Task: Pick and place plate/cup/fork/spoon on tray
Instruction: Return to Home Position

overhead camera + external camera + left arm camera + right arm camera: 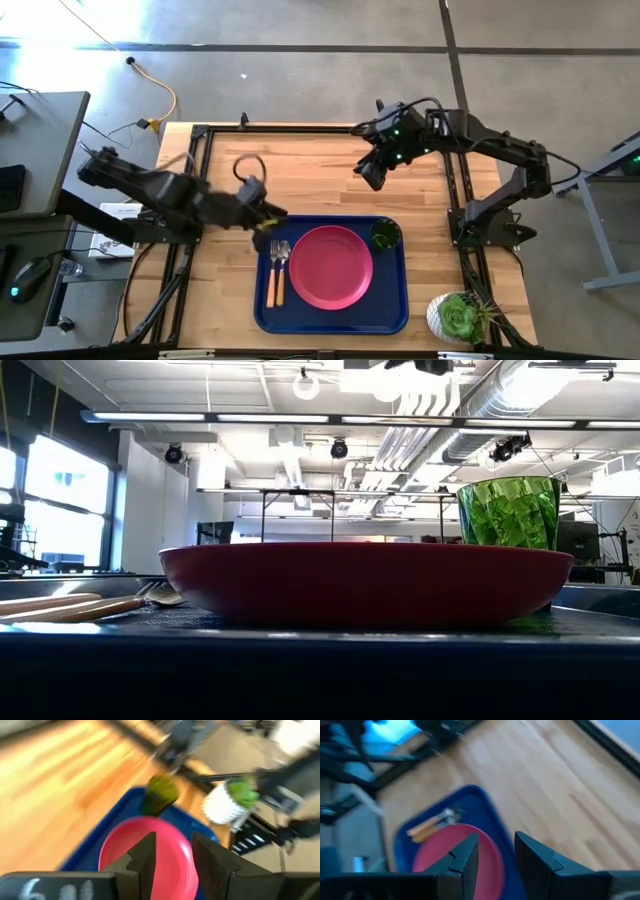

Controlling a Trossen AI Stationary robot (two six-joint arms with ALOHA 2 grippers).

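Tray [332,322], dark blue plastic, rectangular with rounded corners and a raised rim, lies on the near middle of the table and carries all four pieces. Plate [331,266], round, smooth and pink-red, sits at the tray's centre; from the low view it shows as a shallow red dish [365,580] with a thick curved wall. Cup [385,235], a small green translucent tumbler with faceted sides, stands upright at the tray's far right corner, just beside the plate. Fork [272,270] and spoon [283,268], both slim with silver metal heads and orange handles, lie side by side along the tray's left side, heads toward the far edge.

Left gripper [268,219] hangs at the tray's far left corner, high above the tray, its two dark fingers parted with nothing between them. Right gripper [370,174] is over bare wood beyond the tray, well apart from it, fingers likewise spread and empty.

The table [320,170] is pale wood planking with a black metal frame around it. A white ribbed pot [458,318] with a green succulent stands off the tray's near right corner. Beyond the table is grey concrete floor; the low view shows exposed ceiling ducts, strip lights and tall windows.
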